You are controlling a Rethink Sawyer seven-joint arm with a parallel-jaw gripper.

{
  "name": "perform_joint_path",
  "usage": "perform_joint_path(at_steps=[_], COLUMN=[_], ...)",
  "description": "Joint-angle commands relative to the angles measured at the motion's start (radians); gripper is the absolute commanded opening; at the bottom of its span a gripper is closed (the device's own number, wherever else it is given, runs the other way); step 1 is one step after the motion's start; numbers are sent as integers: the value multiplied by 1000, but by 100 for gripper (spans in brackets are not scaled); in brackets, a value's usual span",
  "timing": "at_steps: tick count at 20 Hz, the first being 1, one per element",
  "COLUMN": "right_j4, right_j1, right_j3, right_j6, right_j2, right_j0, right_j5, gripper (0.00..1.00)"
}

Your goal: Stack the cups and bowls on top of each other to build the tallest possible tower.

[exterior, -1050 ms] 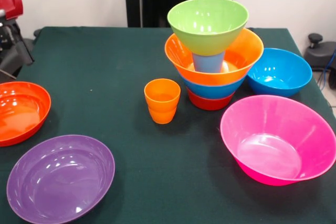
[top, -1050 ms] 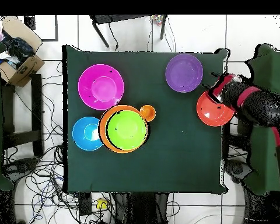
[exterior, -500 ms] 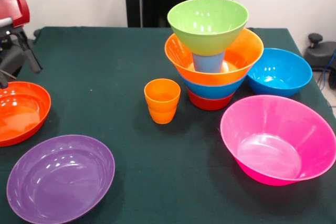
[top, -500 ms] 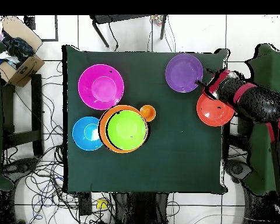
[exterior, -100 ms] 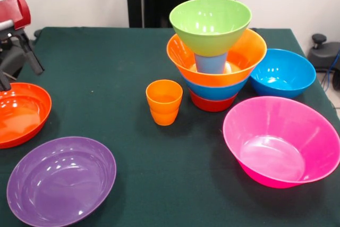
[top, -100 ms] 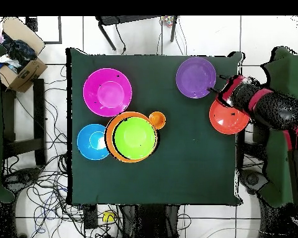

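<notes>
The tower (exterior, -100 ms: 212,51) stands at the table's middle back: a red-orange bowl, a blue bowl and an orange bowl (exterior, -100 ms: 236,62), then a light blue cup (exterior, -100 ms: 211,63) carrying the lime green bowl (exterior, -100 ms: 210,25) (top, -100 ms: 135,137). One orange cup stands beside it. Loose on the cloth are a blue bowl (exterior, -100 ms: 282,73), a pink bowl (exterior, -100 ms: 281,141), a purple bowl (exterior, -100 ms: 61,180) and a red-orange bowl (exterior, -100 ms: 21,112) (top, -100 ms: 226,118). My gripper (exterior, -100 ms: 17,72) (top, -100 ms: 221,94) hangs open and empty over that red-orange bowl's far rim.
The green-clothed table (exterior, -100 ms: 106,62) ends just past the red-orange bowl, at the left edge of the front view. A cardboard box (top, -100 ms: 18,59) and loose cables (top, -100 ms: 46,180) lie on the floor beside the table. A black stand (exterior, -100 ms: 320,43) is behind the right corner.
My gripper has barely moved, and its spread fingers are still above the red-orange bowl. No bowl or cup has moved.
</notes>
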Motion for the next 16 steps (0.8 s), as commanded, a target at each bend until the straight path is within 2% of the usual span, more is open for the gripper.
perform_joint_path(at_steps=[1, 6, 11, 16], right_j4=[-97, -122, -136, -142], right_j1=[42, 53, 46, 37], right_j3=[-61, -55, -64, -57], right_j6=[-248, -245, -244, -228], right_j2=[-130, -145, -170, -190], right_j0=[37, 34, 39, 43], right_j5=[72, 59, 106, 112], gripper=[100, 100, 100, 100])
